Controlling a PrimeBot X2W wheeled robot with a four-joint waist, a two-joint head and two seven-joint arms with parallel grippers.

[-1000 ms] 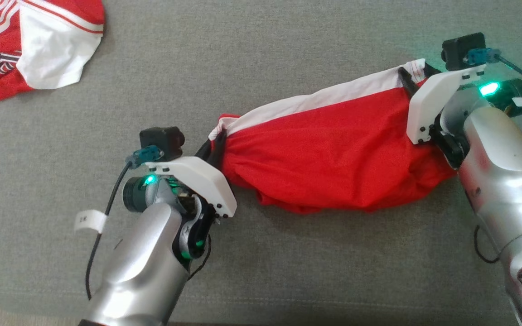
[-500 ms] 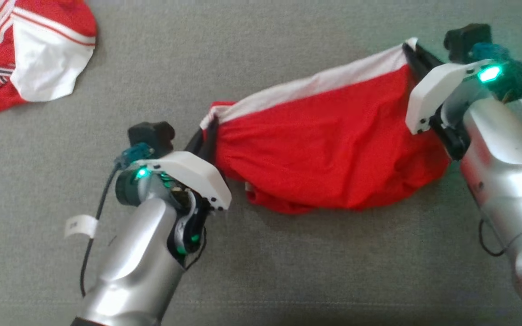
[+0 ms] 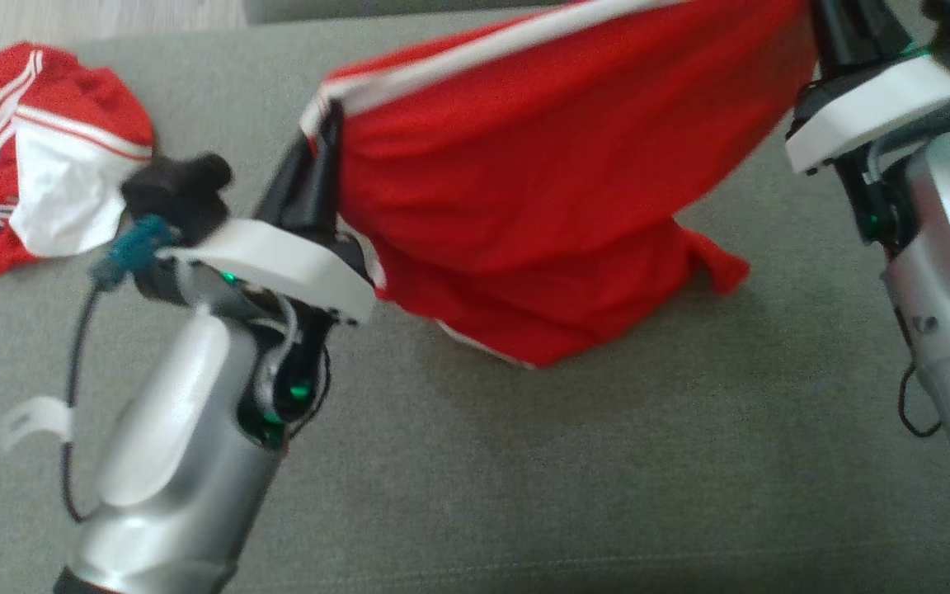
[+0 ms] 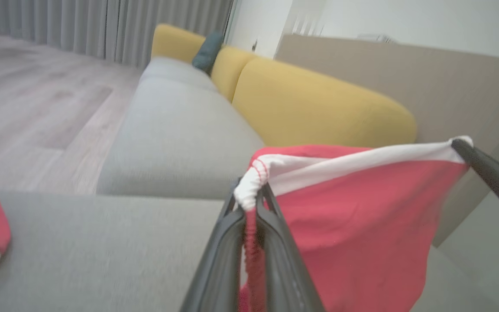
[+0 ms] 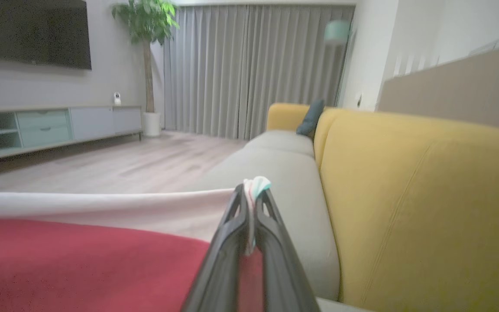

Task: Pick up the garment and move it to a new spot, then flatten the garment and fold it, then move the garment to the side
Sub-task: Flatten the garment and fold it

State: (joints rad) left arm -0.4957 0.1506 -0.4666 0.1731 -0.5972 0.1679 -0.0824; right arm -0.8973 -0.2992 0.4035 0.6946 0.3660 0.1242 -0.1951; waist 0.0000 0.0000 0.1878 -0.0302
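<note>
A red garment (image 3: 541, 190) with a white band along its top edge hangs stretched between my two grippers, lifted above the grey cushion (image 3: 607, 462), its lower folds still brushing the surface. My left gripper (image 3: 322, 136) is shut on the band's left corner, seen up close in the left wrist view as the garment (image 4: 353, 216) pinched between the dark fingers (image 4: 271, 242). My right gripper (image 3: 821, 21) is shut on the right corner at the head view's top edge. In the right wrist view, the white hem (image 5: 256, 186) sticks out past my right gripper (image 5: 249, 203).
A second red and white garment (image 3: 38, 181) lies crumpled at the cushion's far left. A yellow sofa back (image 4: 319, 108) rises behind the grey seat. Wooden floor (image 5: 124, 164), curtains and a low TV cabinet (image 5: 50, 125) lie beyond.
Both grippers have risen with the garment, lifting it off the cushion and pulling the top band taut. The right gripper has closed on its corner. The head camera has also shifted.
</note>
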